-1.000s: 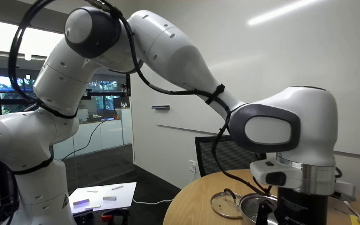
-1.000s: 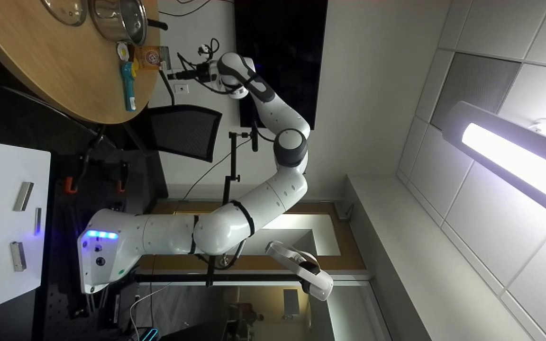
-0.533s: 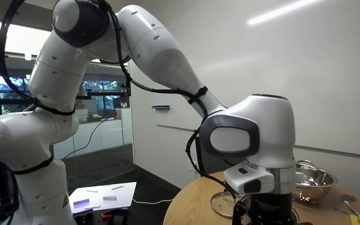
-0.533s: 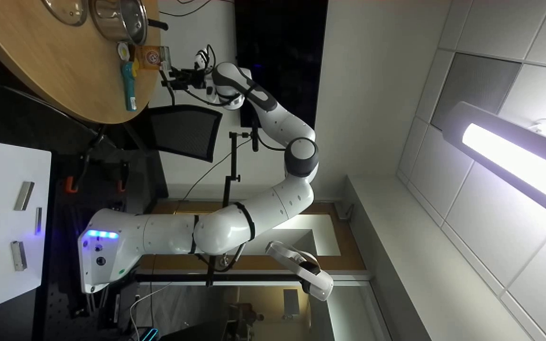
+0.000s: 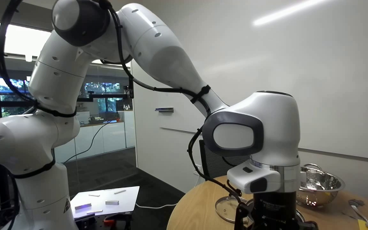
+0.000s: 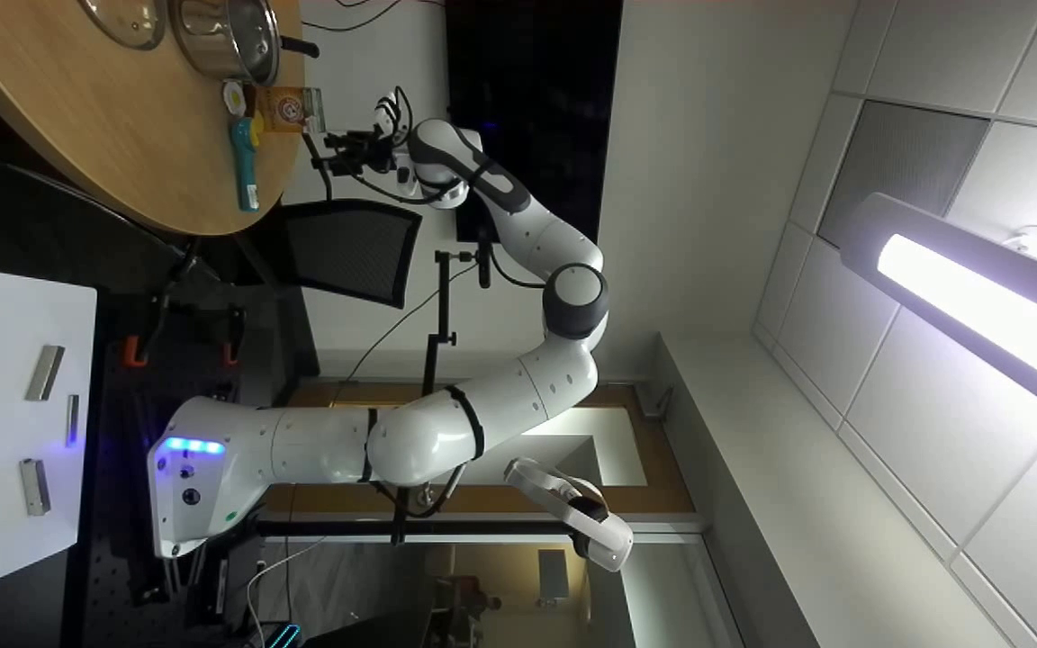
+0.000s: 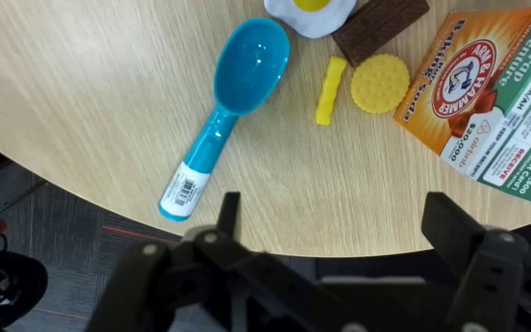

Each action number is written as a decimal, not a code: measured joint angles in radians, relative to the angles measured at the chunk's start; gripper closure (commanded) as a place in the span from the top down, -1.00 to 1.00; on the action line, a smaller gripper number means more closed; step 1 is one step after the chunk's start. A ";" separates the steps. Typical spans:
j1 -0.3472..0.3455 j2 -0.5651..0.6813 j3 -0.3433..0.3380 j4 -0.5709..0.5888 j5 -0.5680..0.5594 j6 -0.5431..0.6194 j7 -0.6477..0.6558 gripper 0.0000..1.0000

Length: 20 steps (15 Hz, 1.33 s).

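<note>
My gripper point(image 7: 334, 207) is open and empty in the wrist view, its fingers above the table's edge. A blue scoop point(image 7: 251, 64) lies to the left, its white-labelled handle end close beside the left finger in the picture. A yellow stick point(image 7: 330, 91), a round yellow biscuit point(image 7: 380, 83), a chocolate bar point(image 7: 378, 27) and a toy fried egg point(image 7: 311, 11) lie ahead. An orange baking soda box point(image 7: 477, 101) is ahead of the right finger. In an exterior view the gripper point(image 6: 322, 153) is above the table, near the box point(image 6: 287, 110) and the scoop point(image 6: 246, 166).
A steel pot point(image 6: 212, 40) and glass lid point(image 6: 133, 22) stand on the round table point(image 6: 122, 135). A steel colander point(image 5: 321, 191) and a spoon point(image 5: 361, 215) show in an exterior view. A black mesh chair point(image 6: 347, 247) stands at the table's edge.
The arm has drawn back toward its base and lowered, then risen slightly. The hand appears turned, with its fingers now seen spread. The colander, hidden one second ago, now shows. The table objects have not moved.
</note>
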 measured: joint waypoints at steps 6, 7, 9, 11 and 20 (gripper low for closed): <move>0.005 0.015 -0.007 0.017 0.000 0.001 0.000 1.00; 0.005 0.024 -0.012 0.034 0.000 0.001 0.000 1.00; 0.004 0.048 -0.029 0.084 0.000 0.001 0.000 1.00; -0.001 0.074 -0.042 0.144 0.000 -0.001 0.000 1.00; -0.104 0.180 0.014 0.442 0.151 -0.284 -0.102 1.00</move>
